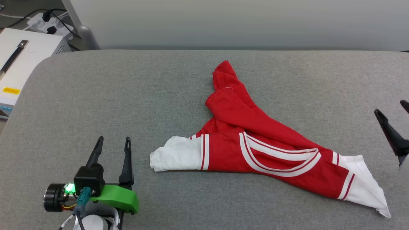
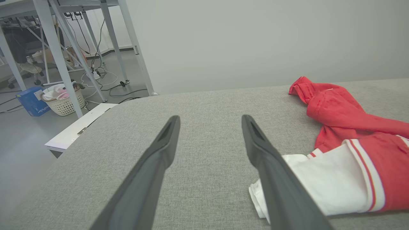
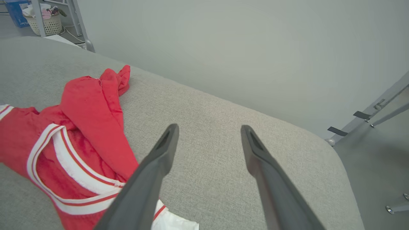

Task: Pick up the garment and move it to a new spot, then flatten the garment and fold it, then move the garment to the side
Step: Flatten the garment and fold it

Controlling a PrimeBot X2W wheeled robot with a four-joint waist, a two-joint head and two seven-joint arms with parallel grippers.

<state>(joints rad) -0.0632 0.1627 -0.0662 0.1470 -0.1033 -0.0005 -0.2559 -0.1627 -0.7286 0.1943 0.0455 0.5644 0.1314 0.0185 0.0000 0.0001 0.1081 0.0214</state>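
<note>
Recorded the garment (image 1: 255,150) bunched and twisted at the middle of the grey table (image 1: 127,89), white sleeves out to either side, striped neck trim showing. Found left gripper (image 1: 113,139) near the left sleeve, apart from it, fingers spread wide, nothing held. Found right gripper (image 3: 209,127) beyond the right sleeve, likewise wide and empty.

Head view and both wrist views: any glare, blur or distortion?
Head view: even, soft light, no glare, the garment sharp with faint shadows; the right gripper is cropped at the edge. Left wrist view: wide-angle bending tilts the desk legs. Right wrist view: flat light, fingers soft up close.
</note>
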